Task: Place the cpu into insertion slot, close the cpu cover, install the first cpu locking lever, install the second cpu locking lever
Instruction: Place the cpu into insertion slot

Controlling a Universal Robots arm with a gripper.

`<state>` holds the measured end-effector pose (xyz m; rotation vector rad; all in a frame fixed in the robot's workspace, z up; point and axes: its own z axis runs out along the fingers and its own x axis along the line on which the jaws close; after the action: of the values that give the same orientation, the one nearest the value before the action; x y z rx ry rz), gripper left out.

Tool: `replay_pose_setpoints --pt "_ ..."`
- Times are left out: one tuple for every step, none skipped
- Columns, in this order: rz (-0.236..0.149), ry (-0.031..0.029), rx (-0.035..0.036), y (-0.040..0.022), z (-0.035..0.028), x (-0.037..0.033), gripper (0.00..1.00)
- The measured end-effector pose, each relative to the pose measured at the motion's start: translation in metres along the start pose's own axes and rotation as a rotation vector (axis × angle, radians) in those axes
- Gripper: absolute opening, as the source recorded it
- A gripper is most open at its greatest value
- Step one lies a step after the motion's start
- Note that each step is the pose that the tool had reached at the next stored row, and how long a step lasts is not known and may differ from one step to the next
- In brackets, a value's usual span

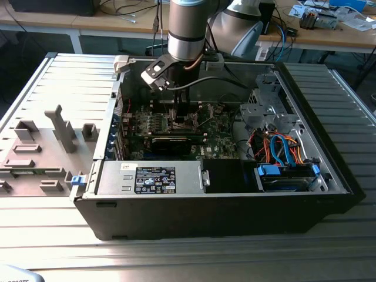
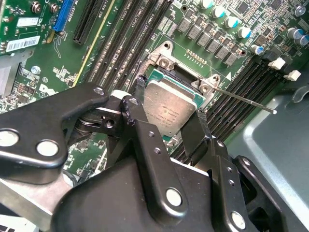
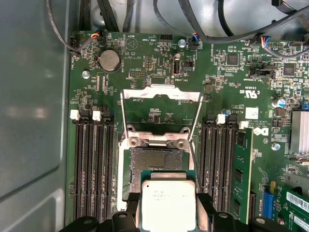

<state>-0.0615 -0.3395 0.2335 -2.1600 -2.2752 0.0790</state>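
Note:
My gripper is shut on the cpu, a flat square chip with a grey-silver top, one black finger on each of two opposite edges. The cpu hangs slightly tilted just above the insertion slot, overlapping one edge of it, and the slot's dark pin field lies bare. The cpu cover, a silver frame with an open window, lies flipped back beyond the slot. A thin locking lever sticks out sideways from the slot's corner. In the exterior view my gripper reaches down into the open computer case.
Black memory slots flank the slot on both sides, one holding a green memory stick. Cables run along the board's edge. Orange and blue cables fill the drive bay. A grey fixture stands at the exterior view's left.

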Motion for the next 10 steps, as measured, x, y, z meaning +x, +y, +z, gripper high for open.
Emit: replay_pose_setpoints --pt "0.000 0.0000 -0.0001 0.0000 0.0001 0.0001 0.55" --pt "0.000 0.0000 -0.0001 0.0000 0.0002 0.0001 0.55" --pt "0.000 0.0000 0.0000 0.0001 0.0003 0.0002 0.55" --pt "0.000 0.0000 0.0000 0.0001 0.0005 0.0003 0.55" --pt "0.000 0.0000 0.0000 0.0001 0.0008 0.0004 0.55" --pt "0.000 0.0000 0.0000 0.0001 0.0010 0.0005 0.55" --pt "0.000 0.0000 0.0000 0.0002 0.0012 0.0006 0.55" --pt "0.000 0.0000 0.0000 0.0002 0.0014 0.0007 0.55" --pt "0.000 0.0000 0.0000 0.0002 0.0017 0.0007 0.55" --pt "0.000 0.0000 -0.0001 0.0002 0.0019 0.0007 0.55"
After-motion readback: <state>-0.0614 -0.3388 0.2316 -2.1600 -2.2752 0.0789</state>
